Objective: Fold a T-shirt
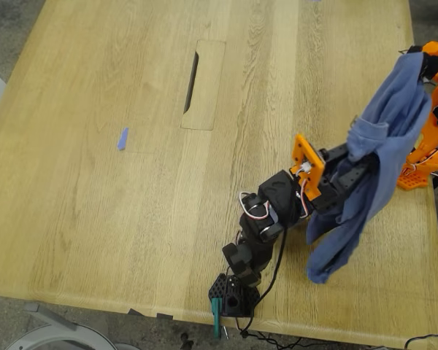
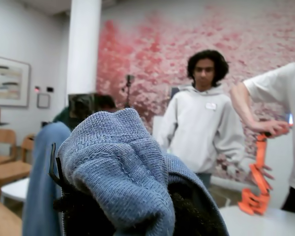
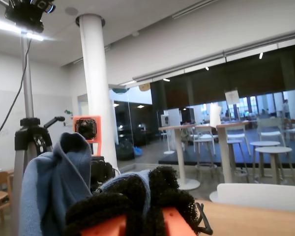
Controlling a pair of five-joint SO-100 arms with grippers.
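Note:
The slate-blue T-shirt (image 1: 383,146) hangs bunched in the air over the table's edge on the exterior view's right, strung between both arms. My first gripper (image 1: 348,162), on the black arm, is shut on a fold of it; in the first wrist view the T-shirt (image 2: 118,157) bulges over the gripper (image 2: 132,209) and its black pads (image 2: 83,214). My second gripper (image 1: 425,64), on the orange arm at the exterior view's far right, is shut on the upper end, with the T-shirt (image 3: 54,182) beside its fuzzy pads (image 3: 162,189). The chest print is hidden.
A small blue scrap (image 1: 122,138) lies on the wooden table (image 1: 95,219) toward the exterior view's left. A cable hatch (image 1: 203,84) sits mid-table. The black arm's base (image 1: 230,295) is clamped at the near edge. A person (image 2: 201,128) and a tripod (image 3: 29,137) stand beyond.

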